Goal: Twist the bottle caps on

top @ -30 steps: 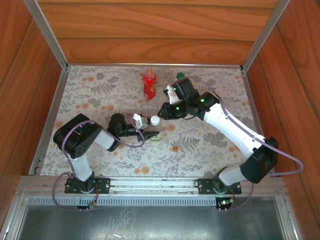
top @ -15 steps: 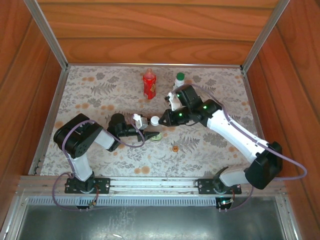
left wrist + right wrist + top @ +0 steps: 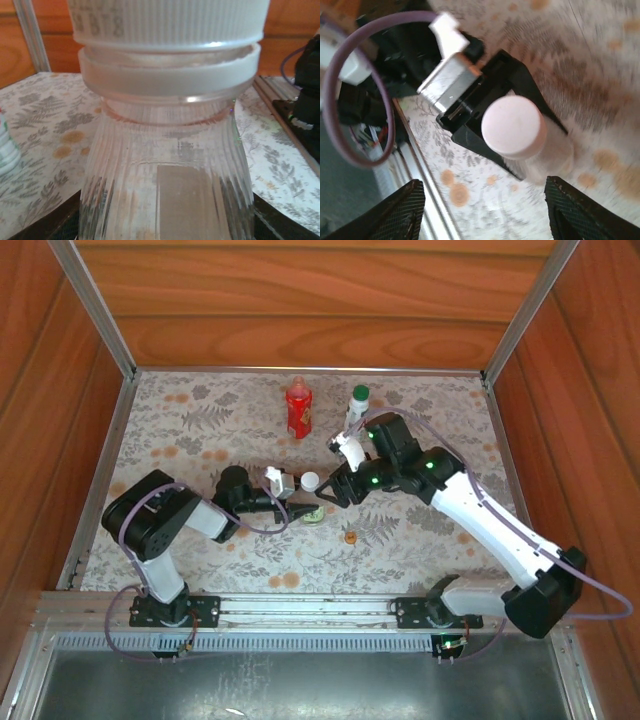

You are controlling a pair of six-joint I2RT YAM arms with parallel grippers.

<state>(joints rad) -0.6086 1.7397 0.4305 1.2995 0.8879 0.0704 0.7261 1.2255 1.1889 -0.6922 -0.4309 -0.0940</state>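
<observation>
One bottle in play: clear bottle (image 3: 312, 500) upright mid-way across the table (image 3: 200, 440), clamped near the top in the left gripper (image 3: 305, 507), white cap (image 3: 310, 480) on its neck. Right gripper (image 3: 485, 197) spread wide and empty, just right of that cap and the nearer claw to it, cap top lying ahead between the fingertips. Likely calls for closing round the cap, centred on the bottle's vertical axis.

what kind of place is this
Likely a lab-style robot test cell: wooden panel walls in an aluminium frame, a floral-patterned tablecloth as work surface, and black-and-white left arm and right arm bolted to a grey metal rail.
</observation>
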